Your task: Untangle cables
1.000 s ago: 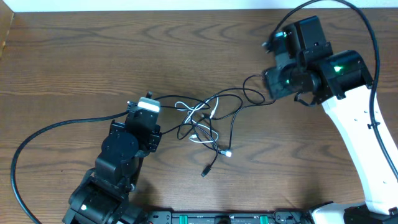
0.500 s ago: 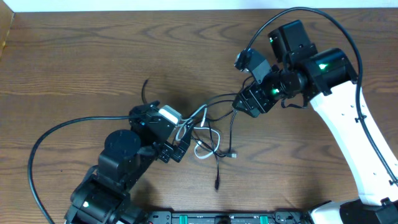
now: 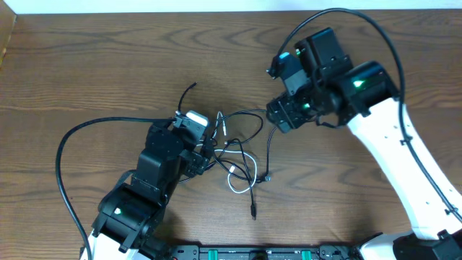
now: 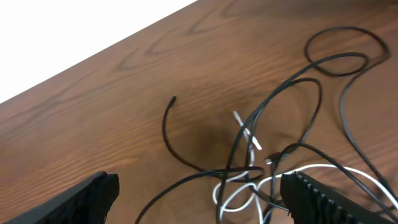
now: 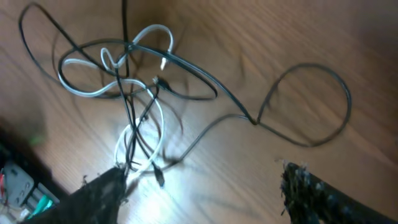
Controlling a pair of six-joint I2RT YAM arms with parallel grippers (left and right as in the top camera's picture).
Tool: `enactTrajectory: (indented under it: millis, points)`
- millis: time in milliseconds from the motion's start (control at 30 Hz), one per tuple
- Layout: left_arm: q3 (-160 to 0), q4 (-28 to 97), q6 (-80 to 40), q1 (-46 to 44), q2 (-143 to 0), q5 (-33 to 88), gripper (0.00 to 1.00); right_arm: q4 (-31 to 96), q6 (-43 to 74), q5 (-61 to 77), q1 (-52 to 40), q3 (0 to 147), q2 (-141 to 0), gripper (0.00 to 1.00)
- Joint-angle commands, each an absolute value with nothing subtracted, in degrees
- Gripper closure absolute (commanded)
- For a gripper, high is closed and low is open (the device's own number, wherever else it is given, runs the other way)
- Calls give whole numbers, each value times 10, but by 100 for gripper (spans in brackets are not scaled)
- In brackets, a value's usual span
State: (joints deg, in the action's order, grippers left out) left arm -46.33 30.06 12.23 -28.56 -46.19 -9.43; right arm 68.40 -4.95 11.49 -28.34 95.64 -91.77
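left gripper (image 4: 199,190): fingers spread wide and released, nothing pinched; it hangs high over the left edge of the knot, with strands lying on the table well below the tips.
right gripper (image 5: 199,186): fingers also apart and empty; it hangs over the right side of the pile, just beside a black loop.
cables (image 3: 234,155): a loose heap at mid table between the two grippers, several thin black cords crossing one white cable (image 3: 232,189).
knot (image 4: 249,171): the densest crossing, where the white coils and black strands overlap; which strand passes under which cannot be told.
loop (image 5: 311,102): one black strand curling clear of the heap on the right, touching nothing else.
loose end (image 4: 173,98): a black tip pointing away from the heap on the left, free of the rest.
plug (image 3: 254,211): a small black end lying nearest the robot, apart from the knot.
table (image 3: 86,58): bare dark wood, flat.
handling: likely very light, limp and a bit slick; a tug probably drags the whole heap along.
where to hold: best guess, pinch a free end or plug, not the middle, while the other gripper pins the knot.
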Motion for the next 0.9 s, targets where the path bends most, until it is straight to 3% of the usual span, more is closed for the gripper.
enactTrajectory:
  millis: [0, 333, 700, 867]
  points:
    - [-471, 286, 117, -283, -457, -152, 12, 653, -28, 104, -309, 904, -920, 20]
    - [-471, 265, 117, -283, -431, -226, 12, 460, -22, 88, -324, 740, -920, 12]
    - [-471, 269, 117, -283, -431, -226, 11, 430, -24, 137, -381, 688, -920, 17]
    - [-471, 275, 117, -283, -431, -225, 11, 414, -9, 43, -415, 688, -920, 20]
